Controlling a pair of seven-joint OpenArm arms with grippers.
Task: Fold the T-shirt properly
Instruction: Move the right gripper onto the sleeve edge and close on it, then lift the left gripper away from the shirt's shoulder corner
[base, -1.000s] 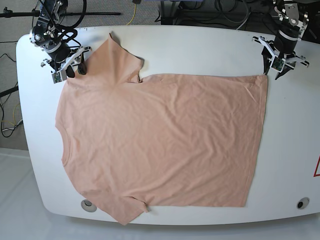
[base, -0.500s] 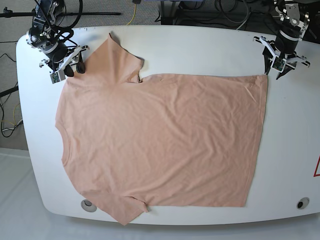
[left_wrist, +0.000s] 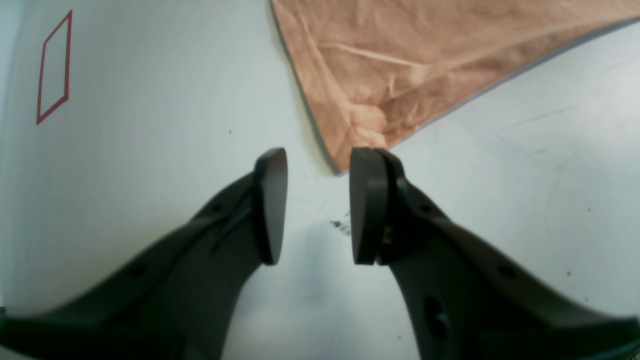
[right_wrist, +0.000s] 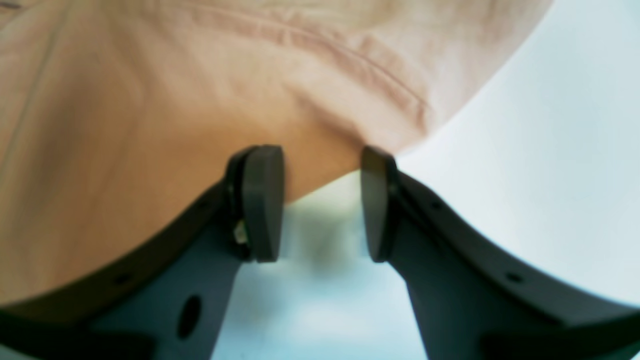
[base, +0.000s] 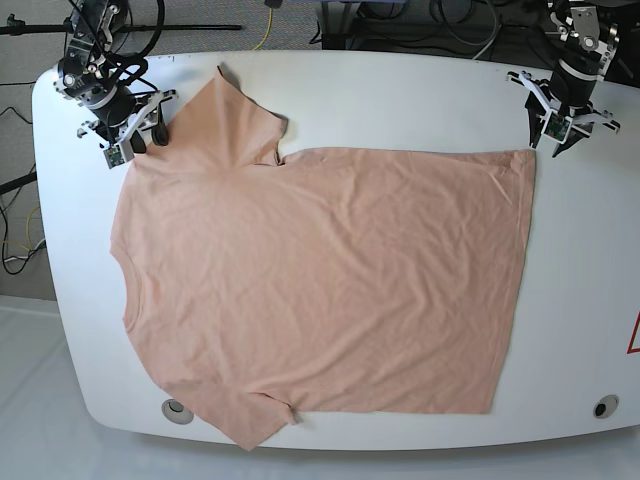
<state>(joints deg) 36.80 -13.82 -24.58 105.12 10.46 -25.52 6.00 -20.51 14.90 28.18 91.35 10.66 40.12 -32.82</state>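
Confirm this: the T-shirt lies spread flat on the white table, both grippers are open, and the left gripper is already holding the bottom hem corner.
Not quite. The left gripper holds nothing: the left wrist view shows its jaws apart, with the T-shirt corner lying just beyond them on the table. The rest stands: the shirt is spread flat, and the right gripper is open too.

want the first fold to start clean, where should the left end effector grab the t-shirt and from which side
Likely best at the hem corner of the T-shirt, coming in from the bare table beyond it. That corner tapers to a point lying flat just ahead of the open left end effector, with a small bunched crease there to pinch. Neither pad sits at its tip yet.
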